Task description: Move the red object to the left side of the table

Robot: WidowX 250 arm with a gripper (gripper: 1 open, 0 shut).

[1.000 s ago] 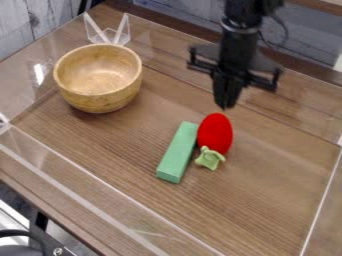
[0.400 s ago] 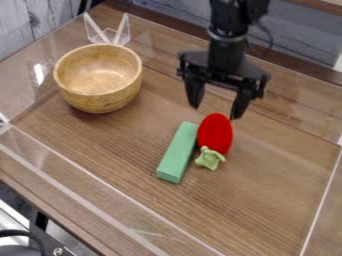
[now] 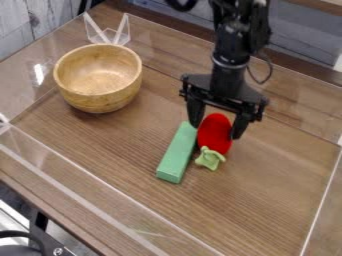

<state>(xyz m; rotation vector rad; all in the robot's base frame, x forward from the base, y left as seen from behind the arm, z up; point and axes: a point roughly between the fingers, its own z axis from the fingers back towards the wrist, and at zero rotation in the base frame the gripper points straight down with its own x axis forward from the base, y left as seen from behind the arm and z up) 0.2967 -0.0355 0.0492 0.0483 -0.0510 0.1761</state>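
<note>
Two parted fingertips (image 3: 218, 112) are poised over the red toy strawberry (image 3: 214, 134), which is set just beside the light-green block (image 3: 177, 153), its long axis running between them toward its leafy end.

No readable text, label, brand, number or sign appears anywhere in the scene (not one legible letter, at this resolution).

A round wooden bowl (image 3: 98, 97) sits in the upper left of the frame, its hollow facing up; a long light-green block (image 3: 177, 153) lies near the middle, slanting from upper right to lower left; black cables (image 3: 30, 236) show in the lower left corner.
</note>
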